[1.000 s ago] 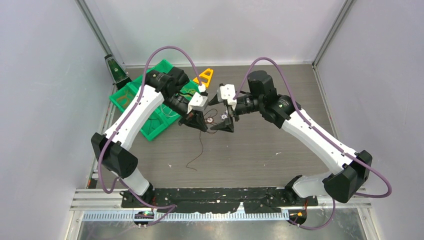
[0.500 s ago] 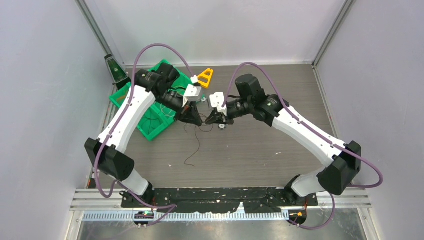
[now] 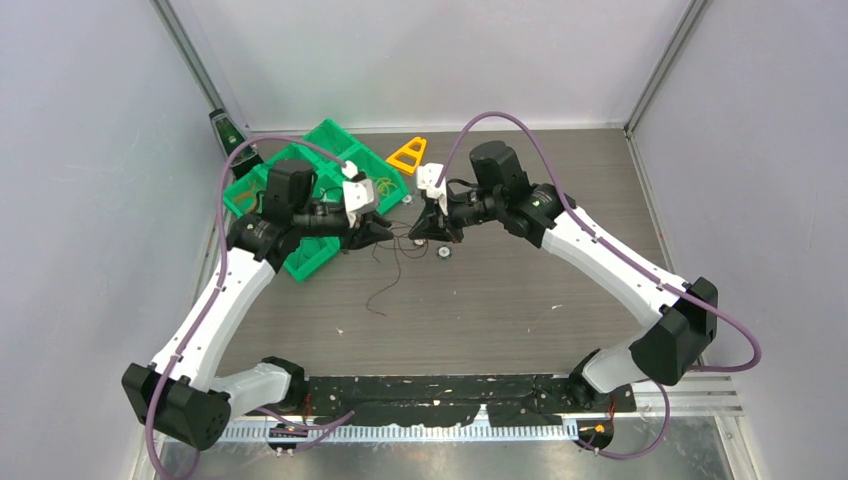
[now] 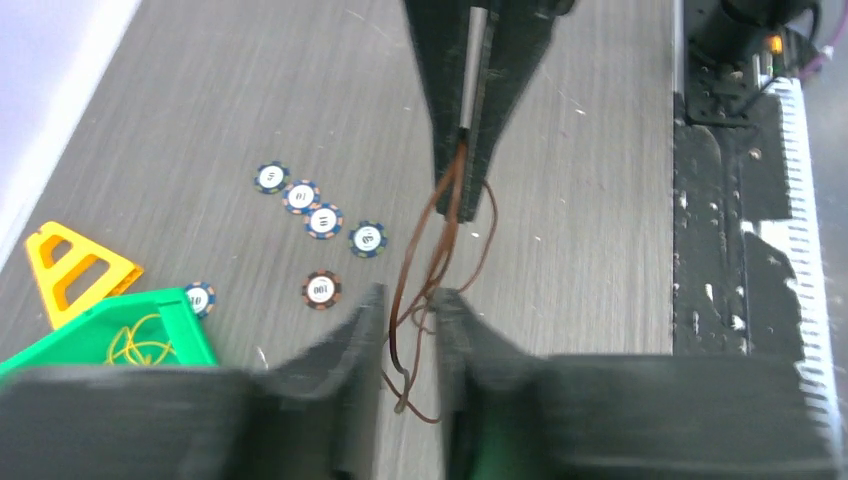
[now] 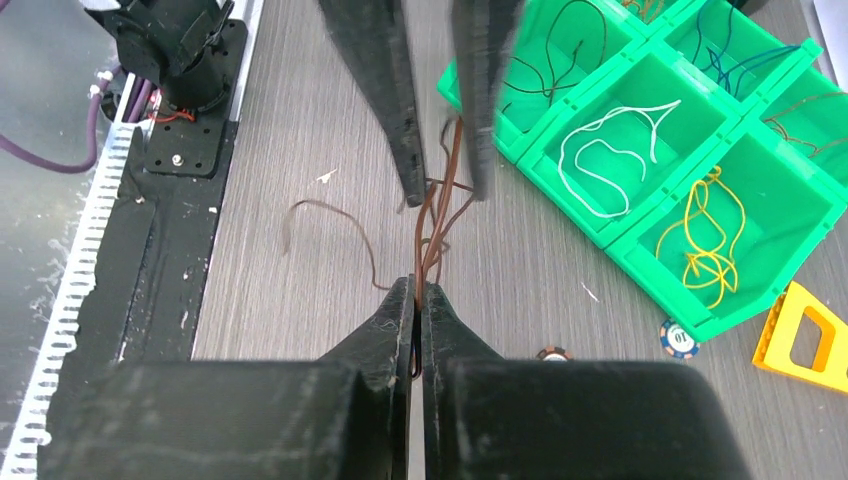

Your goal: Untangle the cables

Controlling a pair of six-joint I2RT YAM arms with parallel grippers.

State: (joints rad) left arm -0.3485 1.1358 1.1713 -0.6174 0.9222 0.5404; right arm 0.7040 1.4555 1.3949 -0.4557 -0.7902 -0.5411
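Note:
A bunch of thin dark brown cables (image 4: 440,240) hangs between my two grippers above the table. My right gripper (image 5: 417,285) is shut on them, the strands (image 5: 432,225) running up out of its pinched tips. My left gripper (image 4: 408,295) faces it with its jaws parted; the brown strands pass loosely through the gap. In the top view the left gripper (image 3: 385,232) and right gripper (image 3: 428,232) nearly meet, and a brown tail (image 3: 380,295) trails onto the table. White (image 5: 600,150) and yellow (image 5: 710,240) cables lie in separate bin compartments.
A green compartment bin (image 3: 300,262) stands at the back left, partly under the left arm. Several poker chips (image 4: 322,220) lie on the table near the grippers. An orange triangular piece (image 3: 409,155) sits behind them. Black base plates (image 3: 440,405) line the near edge.
The right gripper closed on the brown cables and shifted left. The left arm swung back toward the left, and its jaws have just parted, loosening the strands.

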